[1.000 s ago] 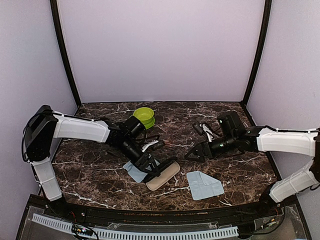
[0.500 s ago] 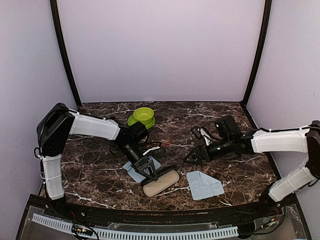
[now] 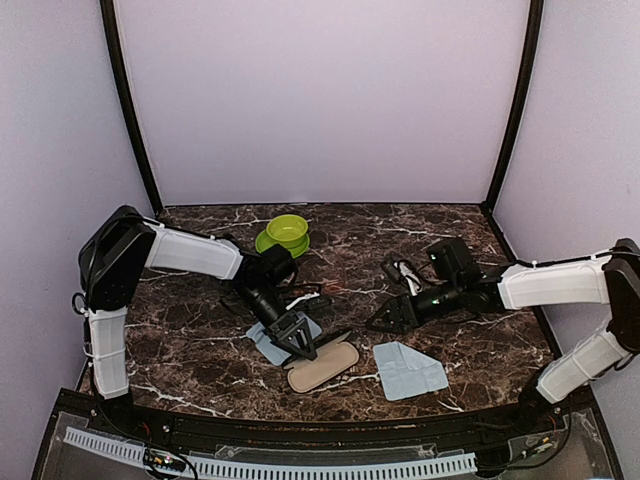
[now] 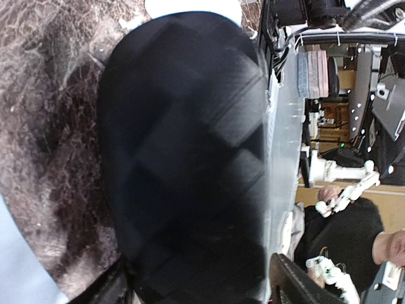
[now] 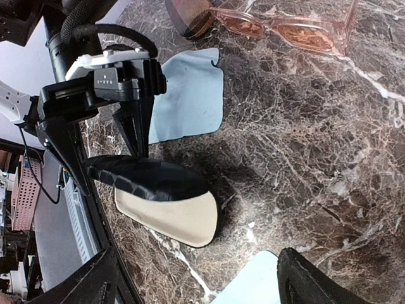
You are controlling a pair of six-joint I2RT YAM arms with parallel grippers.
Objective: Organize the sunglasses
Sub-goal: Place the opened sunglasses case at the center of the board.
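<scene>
Green bowl (image 3: pixel 286 232) sits near the back edge; a blue cloth (image 3: pixel 410 370) lies near the front. Left claw (image 3: pixel 300 343) is opening around the case's black lid. Right claw (image 3: pixel 385 318) is open. Reddish sunglasses (image 5: pixel 278 28) lie in the middle, near the case. Dark marble worktop (image 3: pixel 180 340), pale purple walls (image 3: pixel 320 100).

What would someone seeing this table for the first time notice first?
The left gripper near the front centre, open around the black case lid over its beige lining. Next, the bright green bowl at the back, and the reddish-brown sunglasses lying on the marble table behind the case.
</scene>
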